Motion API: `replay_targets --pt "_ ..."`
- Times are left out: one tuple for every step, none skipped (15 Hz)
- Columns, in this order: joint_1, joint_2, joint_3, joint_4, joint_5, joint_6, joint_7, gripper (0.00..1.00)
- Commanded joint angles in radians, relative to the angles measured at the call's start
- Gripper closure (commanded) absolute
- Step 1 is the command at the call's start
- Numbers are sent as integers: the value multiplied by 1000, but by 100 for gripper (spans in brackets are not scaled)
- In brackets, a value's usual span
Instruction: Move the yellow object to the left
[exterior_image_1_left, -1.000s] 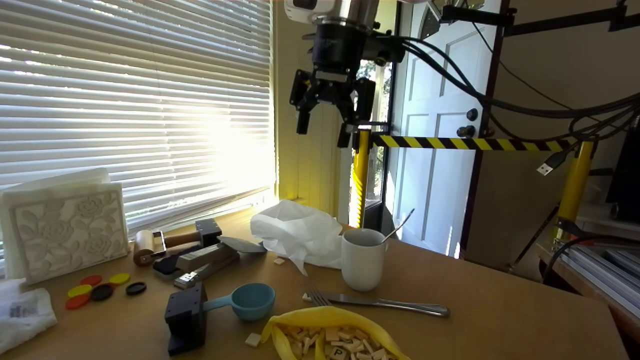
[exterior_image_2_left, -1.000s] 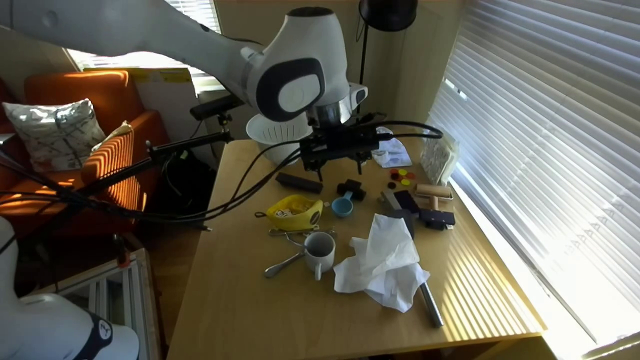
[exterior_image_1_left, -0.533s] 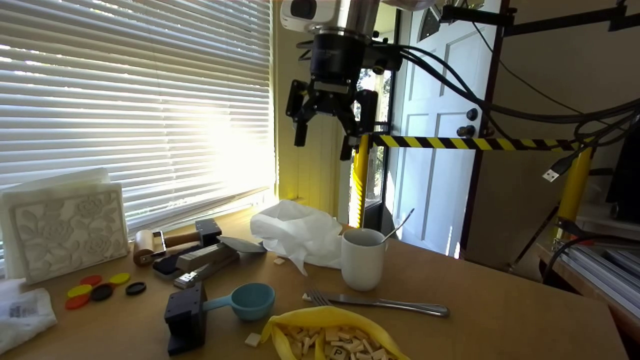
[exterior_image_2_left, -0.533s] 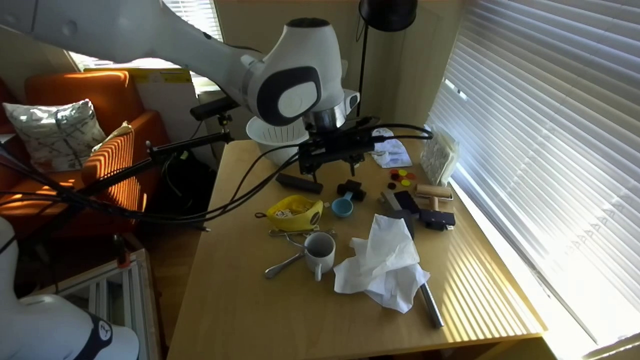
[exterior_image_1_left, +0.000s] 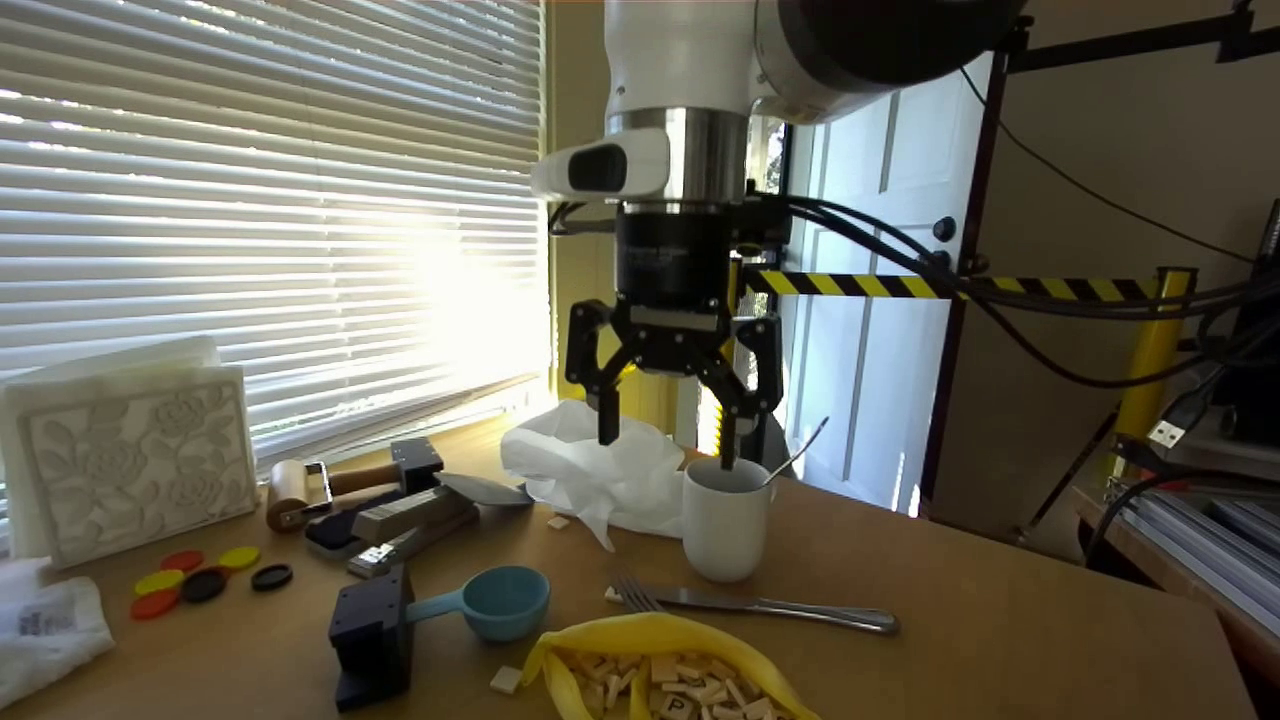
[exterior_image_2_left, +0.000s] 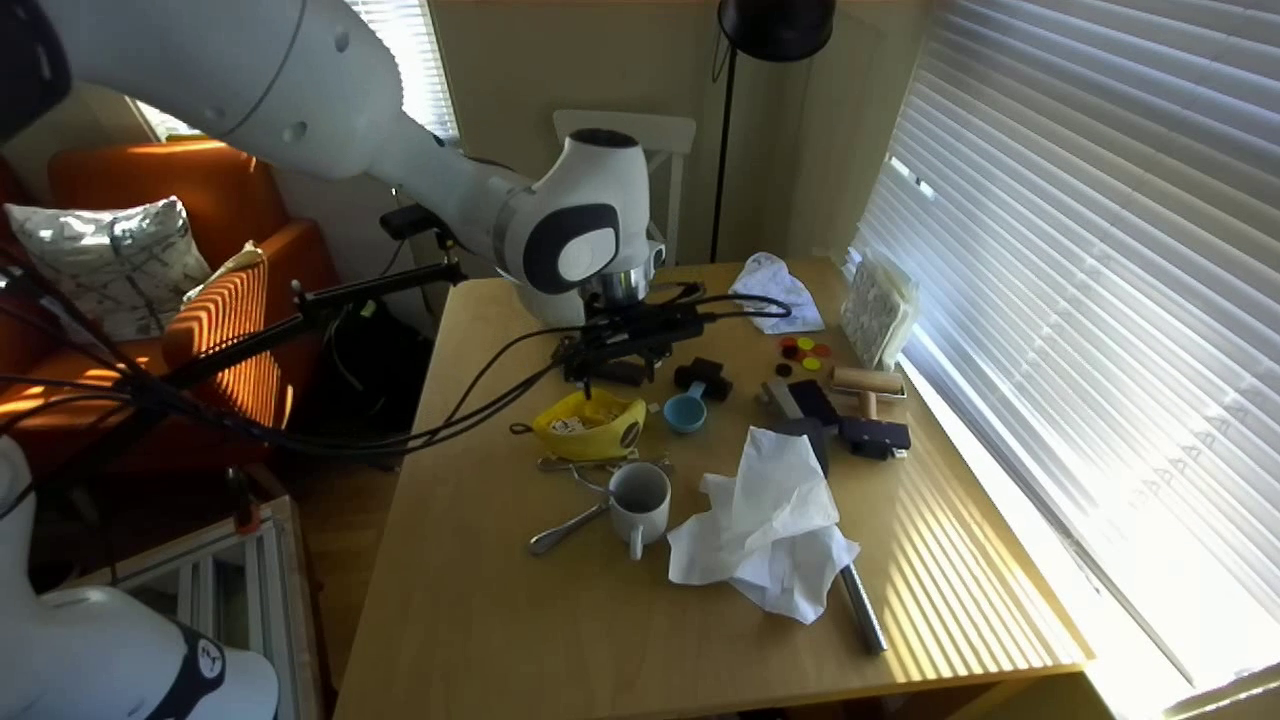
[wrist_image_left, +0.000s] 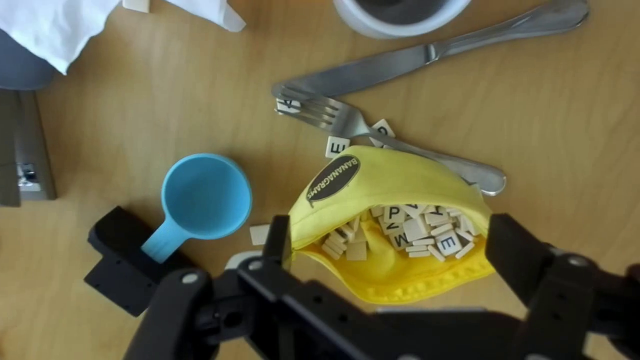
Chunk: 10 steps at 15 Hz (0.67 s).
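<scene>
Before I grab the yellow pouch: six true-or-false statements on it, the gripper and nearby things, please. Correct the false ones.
1. The gripper is open. True.
2. In the wrist view, the blue scoop lies left of the yellow pouch. True.
3. The pouch is zipped shut. False: it gapes open, showing letter tiles.
4. The pouch reads BANANAGRAMS. True.
5. The gripper is clamped on the pouch. False: its fingertips hang apart above it.
6. A mug lies on its side. False: the white mug stands upright.
</scene>
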Motion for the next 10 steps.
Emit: replay_targets --pt "-11 74 -1 26 -66 11 -26 6" --pt "-11 93 -4 28 -88 22 -25 28" --pt "-15 111 -3 28 -96 46 -29 30" --pt "-14 132 -5 35 -114 58 -28 33" --pt "-15 155 -1 43 -117 79 -31 40" --pt "-15 174 1 49 -122 96 -31 47" --pt "-12 195 1 60 -130 110 -29 55" --pt "0 215 -11 72 -163 117 -18 62" --pt "3 233 -14 81 -183 125 -20 69" --pt "-2 251 -10 91 -192 136 -30 76"
